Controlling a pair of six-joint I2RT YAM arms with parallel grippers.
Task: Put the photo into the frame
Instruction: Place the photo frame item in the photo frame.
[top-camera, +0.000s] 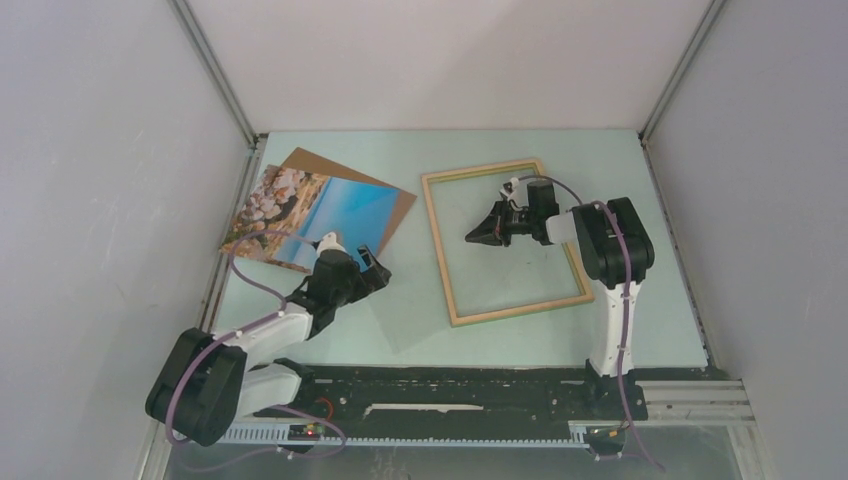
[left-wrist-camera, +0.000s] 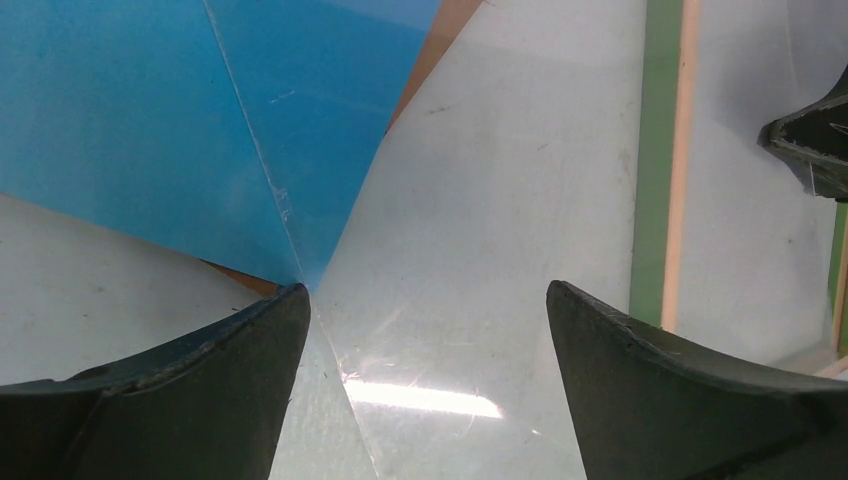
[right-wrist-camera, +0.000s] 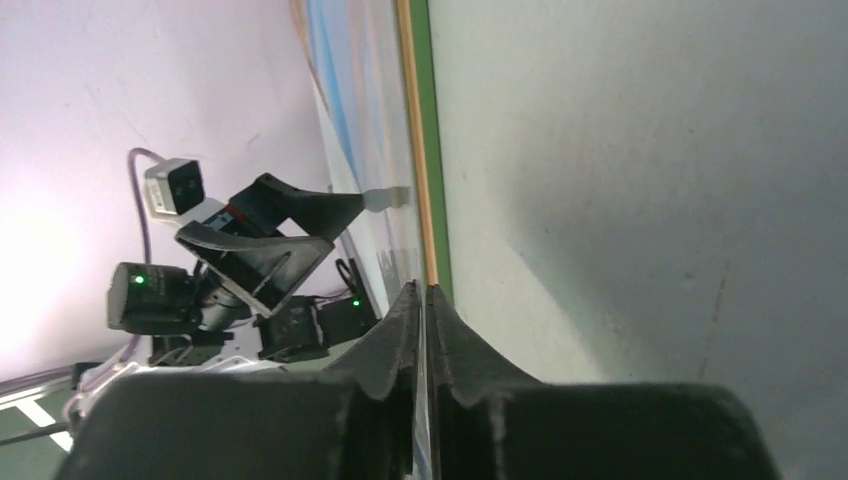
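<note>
Currently in hand, by judgement: preparing the frame; the photo is not yet loaded.

- Frame (top-camera: 510, 312): pale-wood side up, flat on the worktop (top-camera: 620, 150), right of centre, slightly skewed to the worktop edges. Contents: no print. Only worktop shows between its rails, with the right gripper (top-camera: 478, 235) hovering over the left half of the opening.
- Photo (top-camera: 300, 215): picture side up at the far-left corner of the worktop, lying on the brown backing board (top-camera: 398, 203), which sticks out past its far and right edges. Well apart from the frame.
- Clear pane (left-wrist-camera: 500, 200): a thin transparent sheet reaching from the frame towards the photo; one edge crosses the blue print in the left wrist view.
- Right gripper: jaws clenched to a slit, apparently pinching the pane's thin edge, just by the frame's green-and-wood rail.
- Left gripper (top-camera: 375, 270): jaws spread wide, grasping nothing, poised by the photo's near corner.

Next move, by judgement: settle the pane, then nip the flat photo by a corner or edge, carry it across and square it to the rails. A thin print offers little to grip.
</note>
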